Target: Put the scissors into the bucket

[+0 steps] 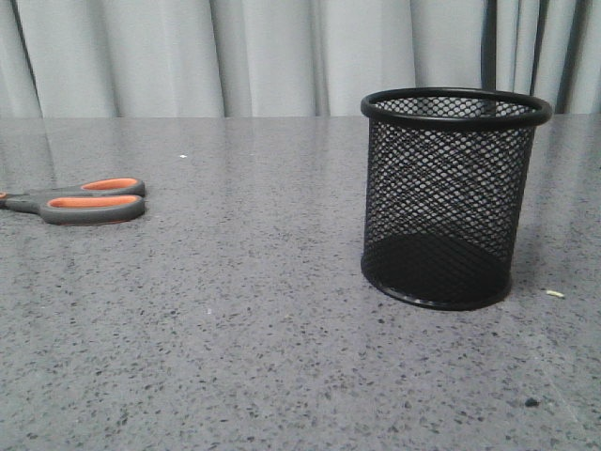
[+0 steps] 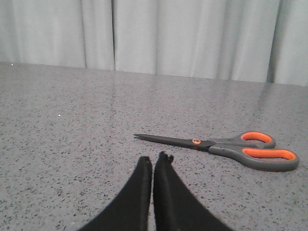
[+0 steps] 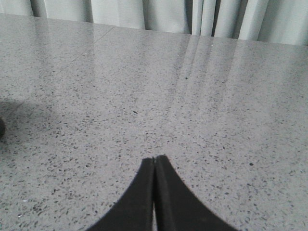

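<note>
The scissors (image 1: 84,200) lie flat on the grey table at the far left of the front view, only the orange-lined handles showing. In the left wrist view the whole scissors (image 2: 226,147) lie closed, blades pointing left, just beyond my left gripper (image 2: 154,161), which is shut and empty. The bucket (image 1: 449,197), a black wire-mesh cup, stands upright at the right of the front view and looks empty. My right gripper (image 3: 155,161) is shut and empty over bare table. Neither gripper shows in the front view.
The speckled grey table (image 1: 244,329) runs back to a pale curtain (image 1: 282,56). A small pale crumb (image 1: 555,294) lies right of the bucket and a dark speck (image 1: 531,402) nearer the front. A dark edge (image 3: 1,127) shows at the right wrist view's border.
</note>
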